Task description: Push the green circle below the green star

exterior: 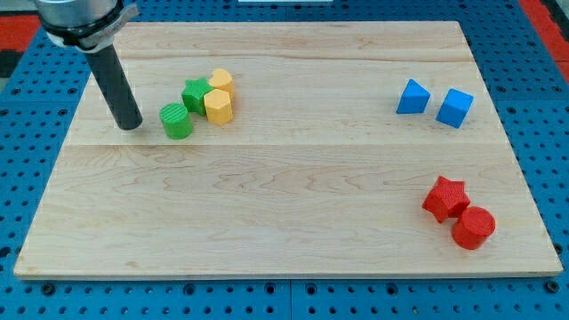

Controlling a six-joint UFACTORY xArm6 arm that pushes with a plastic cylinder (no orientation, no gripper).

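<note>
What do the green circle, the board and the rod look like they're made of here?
The green circle looks like matte plastic: even colour, ribbed top, no shine. The board looks like pale unfinished wood, with visible grain and plank seams. The rod looks like dark rubber or plastic, dull and uniform, though that is uncertain; my tip sits just to the view's left of the green circle.

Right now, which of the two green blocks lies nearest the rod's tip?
The green circle, just right of my tip. The green star sits farther off, up beside the yellow blocks.
</note>
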